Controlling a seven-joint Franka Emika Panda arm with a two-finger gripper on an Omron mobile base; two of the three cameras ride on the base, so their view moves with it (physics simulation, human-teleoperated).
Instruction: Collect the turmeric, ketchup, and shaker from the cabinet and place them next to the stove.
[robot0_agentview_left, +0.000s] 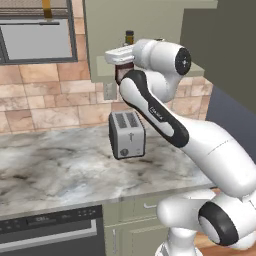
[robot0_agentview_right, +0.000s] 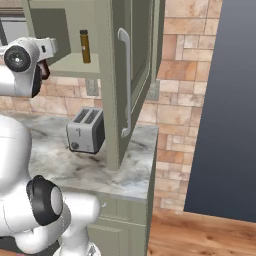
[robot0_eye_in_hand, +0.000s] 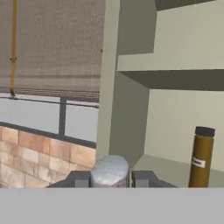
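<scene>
My gripper (robot0_eye_in_hand: 110, 178) is shut on the ketchup (robot0_eye_in_hand: 109, 169), a dark reddish bottle whose pale grey rounded top sticks up between the two dark fingers. It sits level with the front left corner of the sage-green cabinet (robot0_eye_in_hand: 183, 43), by its lower shelf. In both base views a dark reddish shape (robot0_agentview_left: 121, 75) hangs just under the hand; the arm hides most of it. The turmeric (robot0_eye_in_hand: 201, 156), a slim amber jar with a dark lid, stands upright on the shelf to the right, also visible as the turmeric (robot0_agentview_right: 85, 46). The shaker and the stove are out of view.
The cabinet door (robot0_agentview_right: 137, 75) stands open to the right with a long handle. Below on the marble counter (robot0_agentview_left: 60, 165) stands a silver toaster (robot0_agentview_left: 127, 135). A window (robot0_agentview_left: 35, 35) is left of the cabinet. A dark appliance front (robot0_agentview_left: 50, 232) is under the counter.
</scene>
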